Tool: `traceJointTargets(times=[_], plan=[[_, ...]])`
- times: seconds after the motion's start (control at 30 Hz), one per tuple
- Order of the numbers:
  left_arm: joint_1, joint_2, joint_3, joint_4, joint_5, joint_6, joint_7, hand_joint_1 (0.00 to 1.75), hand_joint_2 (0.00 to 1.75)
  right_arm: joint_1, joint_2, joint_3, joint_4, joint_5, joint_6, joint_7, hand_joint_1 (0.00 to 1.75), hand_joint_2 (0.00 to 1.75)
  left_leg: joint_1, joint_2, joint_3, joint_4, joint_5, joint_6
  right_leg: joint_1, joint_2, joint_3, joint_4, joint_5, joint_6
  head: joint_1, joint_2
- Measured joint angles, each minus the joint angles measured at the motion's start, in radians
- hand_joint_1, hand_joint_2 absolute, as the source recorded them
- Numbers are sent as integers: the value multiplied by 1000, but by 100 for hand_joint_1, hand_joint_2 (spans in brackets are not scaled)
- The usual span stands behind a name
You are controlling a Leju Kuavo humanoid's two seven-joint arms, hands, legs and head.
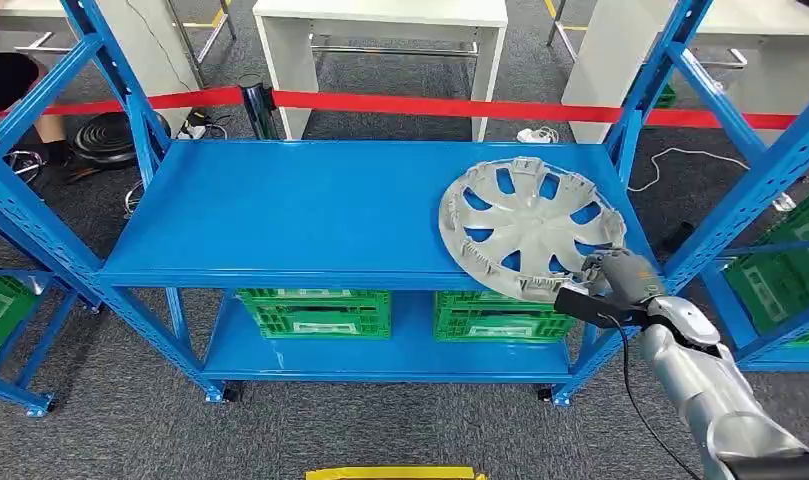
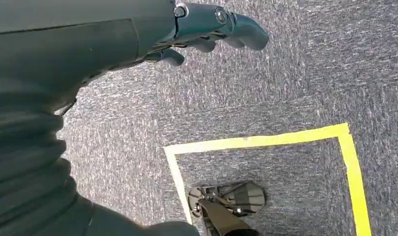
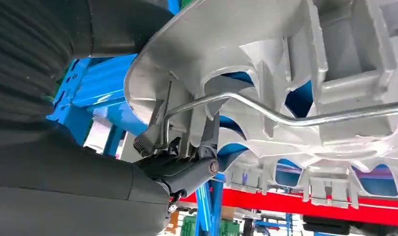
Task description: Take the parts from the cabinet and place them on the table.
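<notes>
The blue shelf rack [image 1: 310,215] carries one part, a silver hubcap [image 1: 528,225], lying face down on the upper shelf at its right end, just ahead of the right hand [image 1: 608,280]. That hand grips the hubcap's near rim, fingers hooked in by the wire ring [image 3: 265,110], so lifting means drawing it back toward the robot. The left hand [image 2: 206,29] hangs well away over the carpet, fingers loosely curled, holding nothing.
</notes>
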Motion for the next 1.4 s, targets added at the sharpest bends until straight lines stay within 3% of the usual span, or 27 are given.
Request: traceJointTargets(times=[0.97, 1.4], plan=[[1, -3, 3, 1, -20, -1, 21, 0, 175, -66, -72, 34, -53, 15, 37, 2, 175, 175, 0, -1, -2, 0, 0, 0, 0, -1, -2, 0, 0, 0, 0, 0], [-3, -8, 3, 1, -31, -8, 25, 0, 175, -24, -133, 37, -302, -8, 87, 54, 175, 175, 0, -1, -5, 0, 1, -1, 0, -1, -6, 1, 0, 0, 0, 0]])
